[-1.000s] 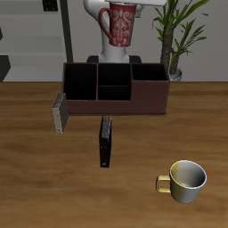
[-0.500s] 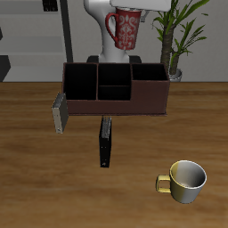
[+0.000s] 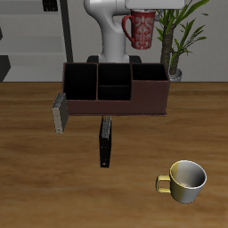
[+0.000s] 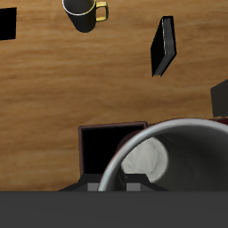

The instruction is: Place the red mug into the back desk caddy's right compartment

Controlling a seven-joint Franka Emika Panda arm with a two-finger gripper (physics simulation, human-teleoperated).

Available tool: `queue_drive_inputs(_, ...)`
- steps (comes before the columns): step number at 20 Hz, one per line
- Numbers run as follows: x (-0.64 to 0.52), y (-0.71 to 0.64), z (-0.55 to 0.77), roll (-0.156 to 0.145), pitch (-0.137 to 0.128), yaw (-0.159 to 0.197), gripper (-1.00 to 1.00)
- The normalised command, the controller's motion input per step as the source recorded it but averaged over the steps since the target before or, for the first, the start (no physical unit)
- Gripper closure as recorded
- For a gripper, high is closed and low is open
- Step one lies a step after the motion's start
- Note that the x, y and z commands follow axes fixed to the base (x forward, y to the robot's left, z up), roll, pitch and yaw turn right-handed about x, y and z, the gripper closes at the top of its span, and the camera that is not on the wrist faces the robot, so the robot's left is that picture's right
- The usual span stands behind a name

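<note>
Red mug (image 3: 142, 29) is up in the air, upright, handle toward the robot's white column, hanging above and slightly behind the back desk caddy (image 3: 114, 89). It sits roughly over the end opposite the grey metal panel (image 3: 60, 112) — the end with the right compartment (image 3: 150, 76). Clear air shows between the mug's base and the caddy's top edge.

Gripper (image 3: 142, 12): only its lower part shows at the mug's rim in the exterior view; fingers closed onto the rim, mug carried by them. The wrist view looks straight down into the mug (image 4: 172, 158) — grey interior and pale rim fill much of the frame; the fingers themselves are not clearly seen there, so their exact spread cannot be told.

Caddy stands at the back of the wooden table (image 3: 44, 178), its black-lined sections open upward; one black-lined section (image 4: 109, 151) lies beside the mug in the wrist view.

In front of the caddy, a thin black rectangular object (image 3: 105, 141) stands on its edge on the table. Nearer the front edge, well apart from it, stands the yellow-and-cream mug (image 3: 184, 180), upright. A potted plant (image 3: 175, 36) stands behind the caddy's end.
</note>
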Motion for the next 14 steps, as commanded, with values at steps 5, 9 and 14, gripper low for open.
queue_drive_inputs(5, -0.17, 0.24, -0.04, 0.031, -0.001, 0.030, 1.00)
queue_drive_inputs(9, -0.14, 0.19, -0.08, 0.030, -0.006, 0.039, 1.00)
queue_drive_inputs(14, -0.04, 0.08, -0.14, 0.010, 0.005, 0.022, 1.00)
